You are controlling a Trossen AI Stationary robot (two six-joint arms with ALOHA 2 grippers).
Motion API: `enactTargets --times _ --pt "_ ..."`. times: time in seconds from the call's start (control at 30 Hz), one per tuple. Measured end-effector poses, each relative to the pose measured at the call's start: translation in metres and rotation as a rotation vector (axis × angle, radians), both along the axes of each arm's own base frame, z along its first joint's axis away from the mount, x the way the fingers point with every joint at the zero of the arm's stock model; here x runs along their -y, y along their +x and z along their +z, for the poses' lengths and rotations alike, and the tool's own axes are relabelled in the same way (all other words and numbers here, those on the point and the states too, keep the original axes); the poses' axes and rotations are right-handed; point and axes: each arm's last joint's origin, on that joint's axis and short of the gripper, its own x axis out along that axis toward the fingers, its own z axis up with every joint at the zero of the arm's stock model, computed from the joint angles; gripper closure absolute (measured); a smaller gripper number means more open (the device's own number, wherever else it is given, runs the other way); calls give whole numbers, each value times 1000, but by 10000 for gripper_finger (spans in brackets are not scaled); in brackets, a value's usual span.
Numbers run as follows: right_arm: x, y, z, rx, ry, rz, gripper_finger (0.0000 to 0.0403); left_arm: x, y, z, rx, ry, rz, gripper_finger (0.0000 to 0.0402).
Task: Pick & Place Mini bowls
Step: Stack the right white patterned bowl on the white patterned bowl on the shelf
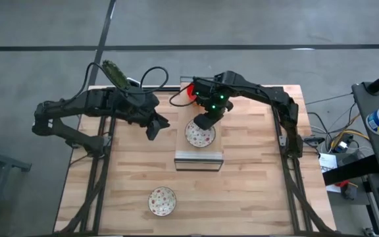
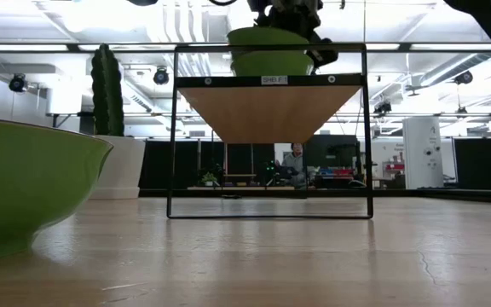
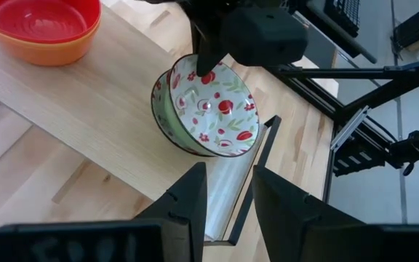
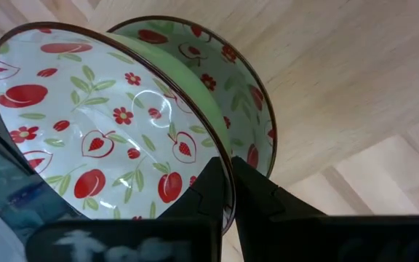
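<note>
My right gripper [image 1: 206, 120] is shut on a mini bowl [image 1: 200, 135], white inside with red floral print and green outside, above the raised wooden shelf [image 1: 199, 158]. In the right wrist view a second floral bowl [image 4: 257, 94] sits right under it on the shelf. A red bowl nested in an orange one [image 3: 38, 25] stands at the shelf's far end. Another floral bowl [image 1: 162, 201] rests on its base on the table near the front edge. My left gripper [image 1: 154, 128] hovers open left of the shelf, touching nothing. My right gripper pinches the floral bowl's rim [image 4: 220, 156], one finger inside the bowl and one outside. The fingers [image 3: 208, 69] come from above, pointing down. The bowl is tilted over the second floral bowl; whether the two touch, I cannot tell.
The shelf is a wooden board on a black frame [image 2: 271, 107], standing mid-table. A green cactus in a white pot [image 2: 109, 89] stands at the far left corner. Bare wooden table lies left, right and in front of the shelf.
</note>
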Motion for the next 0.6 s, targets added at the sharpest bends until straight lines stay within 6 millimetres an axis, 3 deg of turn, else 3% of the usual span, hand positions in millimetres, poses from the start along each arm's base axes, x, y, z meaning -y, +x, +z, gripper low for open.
enactTargets --times 0.6 --pt "3 -1 -3 -15 15 -28 390 0 0 0 3 0 0 298"
